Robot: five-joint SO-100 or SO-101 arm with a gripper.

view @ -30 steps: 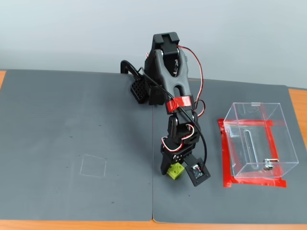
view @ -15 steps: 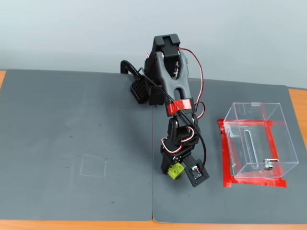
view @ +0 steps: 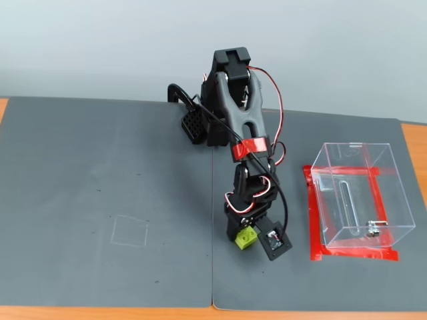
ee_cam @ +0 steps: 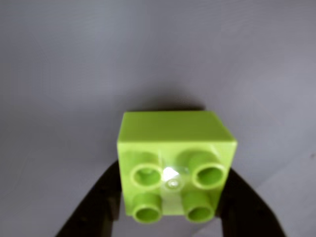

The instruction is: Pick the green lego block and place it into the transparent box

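Observation:
The green lego block (ee_cam: 175,158) is a lime 2x2 brick with its studs towards the wrist camera. It fills the space between my two black fingers (ee_cam: 98,202), which touch its left and right sides. In the fixed view my gripper (view: 249,239) is shut on the block (view: 245,238) low over the dark mat, near the front middle. I cannot tell whether the block rests on the mat. The transparent box (view: 357,155) stands upright and open-topped to the right of the gripper, apart from it, with red tape (view: 312,213) around its base and a small metal fitting (view: 371,232) low on its front wall.
A dark grey mat (view: 100,167) covers the table, with a faint square outline (view: 130,231) to the left of the gripper. The arm's base (view: 200,123) stands at the back middle. Wooden table edge (view: 413,143) shows at the right and front.

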